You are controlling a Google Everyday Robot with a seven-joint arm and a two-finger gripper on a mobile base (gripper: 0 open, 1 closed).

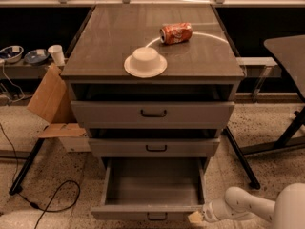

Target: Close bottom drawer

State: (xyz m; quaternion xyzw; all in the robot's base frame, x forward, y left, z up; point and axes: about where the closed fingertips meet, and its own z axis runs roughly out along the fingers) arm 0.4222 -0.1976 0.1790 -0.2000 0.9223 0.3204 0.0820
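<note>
One bottom drawer (152,187) stands open, grey inside, hand (196,217) by its front corner.

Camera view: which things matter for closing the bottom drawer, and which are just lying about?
For the job: bottom drawer, pulled open and empty; gripper, at the drawer front's right end.
Lying about: red can and white bowl on the cabinet top; cardboard box on the left.

- Robot lab or workshop, I'd say
- speckled floor (259,125), loose cable (24,199) at 7 o'clock
- cardboard box (50,99) at 9 o'clock
- gripper (195,217) at 5 o'clock, beside bottom drawer (147,213)
</note>
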